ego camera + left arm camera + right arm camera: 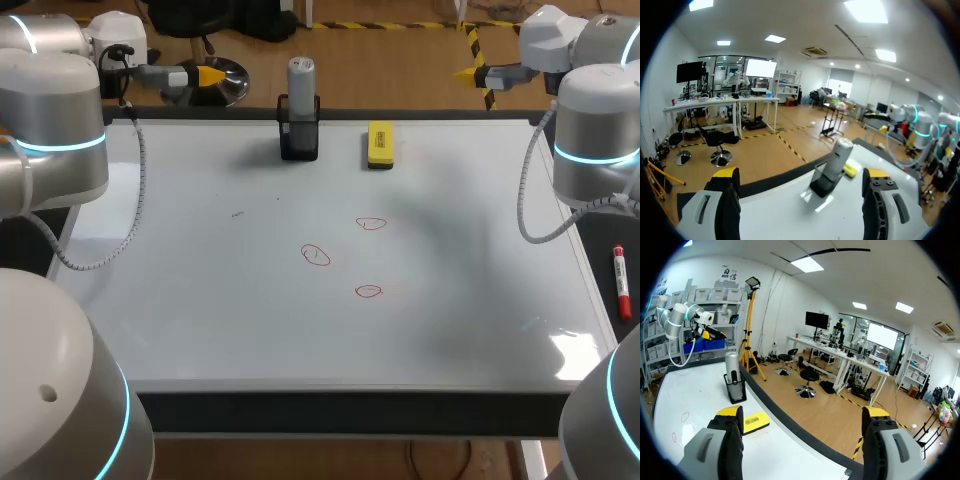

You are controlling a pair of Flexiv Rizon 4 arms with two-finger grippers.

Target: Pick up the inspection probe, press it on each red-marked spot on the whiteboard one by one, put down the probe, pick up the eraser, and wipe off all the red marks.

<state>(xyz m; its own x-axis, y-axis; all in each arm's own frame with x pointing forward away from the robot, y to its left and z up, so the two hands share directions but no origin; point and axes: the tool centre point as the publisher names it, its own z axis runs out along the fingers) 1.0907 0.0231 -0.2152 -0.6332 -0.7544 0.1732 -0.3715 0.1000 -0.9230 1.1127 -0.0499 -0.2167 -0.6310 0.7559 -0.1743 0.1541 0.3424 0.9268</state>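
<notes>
Closest to the head camera, the grey shells of the left arm and the right arm fill the near corners, either side of the whiteboard that lies flat on the bench.

Out past the board's far left corner, the left hand hangs off the bench edge. Its wrist view shows the left hand with fingers wide apart and nothing between them. The board's far edge and the probe are ahead of it.

Near the middle of the far edge, the inspection probe, a grey cylinder, stands upright in a black holder. It is well apart from both hands.

Three red marks, small drawn rings, sit in a loose cluster just right of the board's centre, each apart from the others.

Right of the probe, near it but not touching, the yellow eraser lies flat by the far edge.

Past the far right corner, the right hand hangs off the bench. Its wrist view shows the right hand with fingers spread apart and empty. The eraser is just beside one finger and the probe is farther ahead.

On the dark strip right of the board lies a red marker.
</notes>
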